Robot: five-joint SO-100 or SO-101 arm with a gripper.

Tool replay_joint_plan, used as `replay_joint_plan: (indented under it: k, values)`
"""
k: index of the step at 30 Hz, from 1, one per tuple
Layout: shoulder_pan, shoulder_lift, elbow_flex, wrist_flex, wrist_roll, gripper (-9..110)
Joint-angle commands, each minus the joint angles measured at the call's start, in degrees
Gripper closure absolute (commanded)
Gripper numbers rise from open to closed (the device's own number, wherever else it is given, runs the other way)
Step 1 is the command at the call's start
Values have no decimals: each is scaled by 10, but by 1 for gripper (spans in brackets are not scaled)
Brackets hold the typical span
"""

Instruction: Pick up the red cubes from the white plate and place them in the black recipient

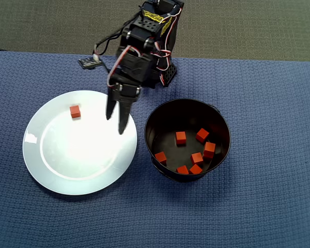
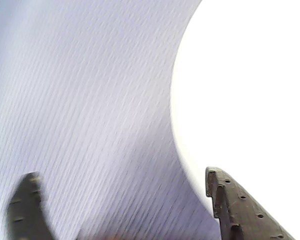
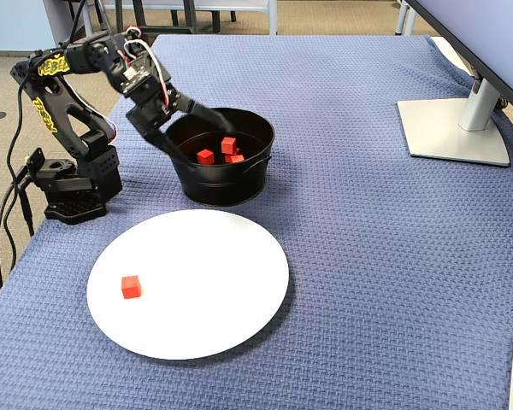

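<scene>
On the white plate (image 1: 51,170), one small red cube (image 1: 75,111) remains.
Seven matching red-orange cubes (image 1: 196,157) lie inside the black recipient (image 1: 153,121); the gripper (image 1: 115,121) hangs above the plate's inner edge, jaws slightly apart, holding nothing.

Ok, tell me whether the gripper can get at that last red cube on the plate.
Probably yes. The lone red cube sits by itself on the white plate, with nothing around it. The gripper hangs open and empty over the plate's pot-side edge.
</scene>
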Motion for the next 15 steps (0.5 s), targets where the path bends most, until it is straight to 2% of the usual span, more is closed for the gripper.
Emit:
replay_joint_plan:
  k: [1, 9, 15]
  values:
    - [40, -3, 7, -60, 3, 67]
    - [42, -8, 33, -76, 9, 65]
    - [76, -4, 51, -38, 8, 73]
